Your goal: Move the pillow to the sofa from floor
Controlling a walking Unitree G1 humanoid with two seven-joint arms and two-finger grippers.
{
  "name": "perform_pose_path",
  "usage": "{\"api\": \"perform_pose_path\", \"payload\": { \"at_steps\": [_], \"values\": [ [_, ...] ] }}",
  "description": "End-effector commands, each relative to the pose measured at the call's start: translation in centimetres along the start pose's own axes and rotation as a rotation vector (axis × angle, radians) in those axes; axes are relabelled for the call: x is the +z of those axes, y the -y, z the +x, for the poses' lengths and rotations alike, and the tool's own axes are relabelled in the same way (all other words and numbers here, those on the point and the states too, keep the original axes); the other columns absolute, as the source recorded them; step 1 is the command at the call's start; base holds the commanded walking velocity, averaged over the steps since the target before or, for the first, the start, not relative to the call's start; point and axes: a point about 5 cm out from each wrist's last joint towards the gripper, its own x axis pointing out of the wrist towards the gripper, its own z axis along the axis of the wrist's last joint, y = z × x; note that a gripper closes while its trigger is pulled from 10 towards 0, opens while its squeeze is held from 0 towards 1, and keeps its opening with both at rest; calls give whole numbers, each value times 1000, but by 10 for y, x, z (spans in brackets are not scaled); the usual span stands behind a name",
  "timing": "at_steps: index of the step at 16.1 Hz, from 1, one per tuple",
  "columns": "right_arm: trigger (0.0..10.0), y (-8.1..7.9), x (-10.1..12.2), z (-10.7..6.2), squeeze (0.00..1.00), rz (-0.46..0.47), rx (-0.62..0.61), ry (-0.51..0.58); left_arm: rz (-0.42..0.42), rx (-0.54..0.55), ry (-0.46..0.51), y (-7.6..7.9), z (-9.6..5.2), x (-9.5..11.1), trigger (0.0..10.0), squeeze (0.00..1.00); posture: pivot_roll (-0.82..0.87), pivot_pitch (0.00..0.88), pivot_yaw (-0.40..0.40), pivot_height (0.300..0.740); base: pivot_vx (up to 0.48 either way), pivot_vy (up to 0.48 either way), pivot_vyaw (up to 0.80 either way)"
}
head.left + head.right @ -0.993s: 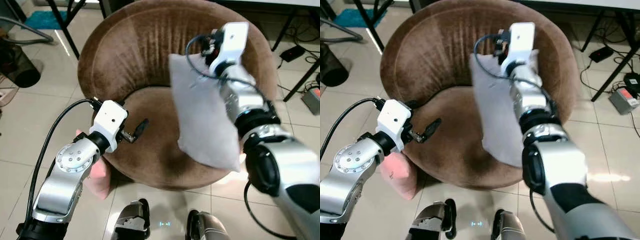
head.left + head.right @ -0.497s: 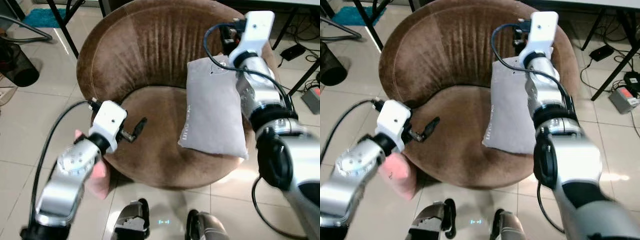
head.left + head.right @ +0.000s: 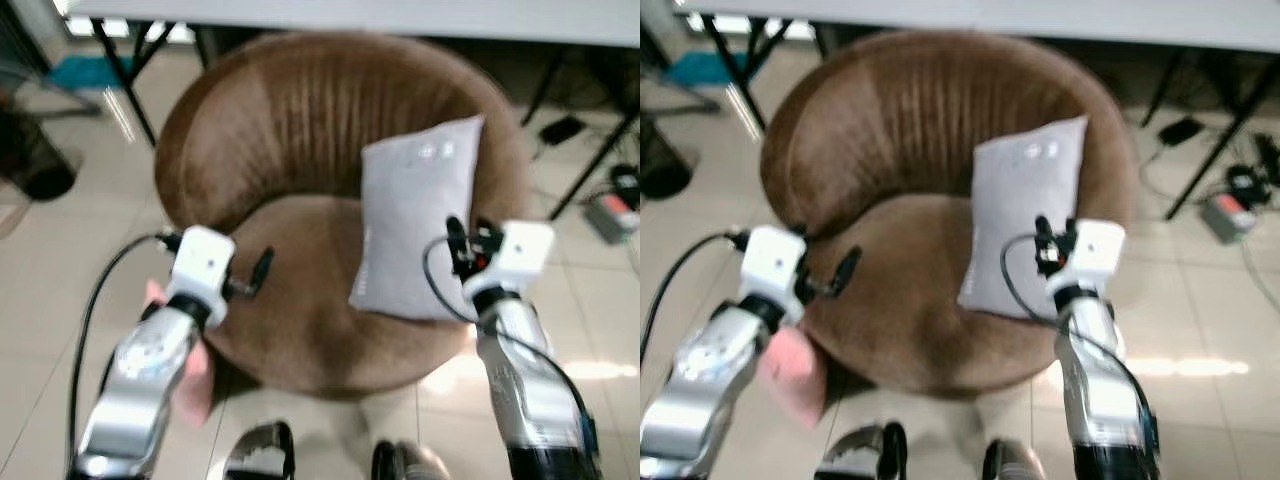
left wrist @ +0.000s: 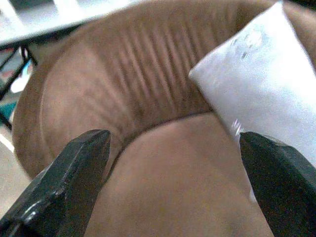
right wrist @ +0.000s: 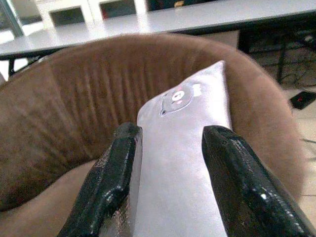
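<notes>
Pale tiled floor [image 3: 60,260] w/ glare patches runs all round; head views are soft/blurred. Long white counter [image 3: 400,18] crosses the far edge, black legs under it, top cut off by the frame. Dark cables and a small grey box w/ red part [image 3: 1223,212] sit on the tiles on the robot's right, too blurred to identify.

Big round brown velvet tub sofa [image 3: 280,120] sits centre, ribbed curved backrest, round seat cushion. Its front edge is partly hidden by both arms.

Grey rectangular fabric pillow [image 3: 415,220] is on the sofa seat, right side, standing up and leaning vs the backrest, lower corner near the seat's front right edge. Small printed motif near its top (right wrist view shows a dark outline w/ pink spots), plus a line of print down its left edge – none legible.

Pink soft cushion [image 3: 795,365] lies on the floor at the sofa's front left, mostly hidden behind the left arm.

Left end effector [image 4: 173,163]: fingers wide apart, nothing betw. them, hovering over the seat's left front.

Right end effector [image 5: 170,173]: fingers [image 5: 237,187] parted, empty, just in front of the grey pillow's lower right; contact can't be told.

Robot's feet [image 3: 262,455] at bottom edge, cut off.
</notes>
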Motion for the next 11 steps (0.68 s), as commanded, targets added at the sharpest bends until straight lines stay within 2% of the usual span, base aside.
{"api": "perform_pose_path", "payload": {
  "at_steps": [1, 2, 4, 7, 11],
  "values": [
    [10000, -6, -5, -7, 0, 3, 3, -32, 16, 33, -12, -4, 0, -3, 10000, 0, -35, 57, 28, 740, 0, 311, 0],
    [10000, -5, -8, -17, 0, -4, -24, -80, 19, 45, -18, -6, 0, -3, 10000, 0, -38, 56, 34, 740, 0, 356, 0],
    [10000, -5, -6, -24, 0, -31, -40, -130, 20, 51, -18, -8, 2, -4, 10000, 0, -56, 46, 44, 740, 0, 356, 0],
    [10000, -3, -7, -19, 0, -49, -34, -162, 20, 46, 7, -4, 9, -1, 10000, 0, -40, 36, 17, 740, 0, 355, 0],
    [10000, -14, -9, -12, 0, -82, 32, -213, 24, 80, 2, -9, 6, 0, 10000, 0, -25, 53, -6, 740, 0, 354, 0]
  ]
}}
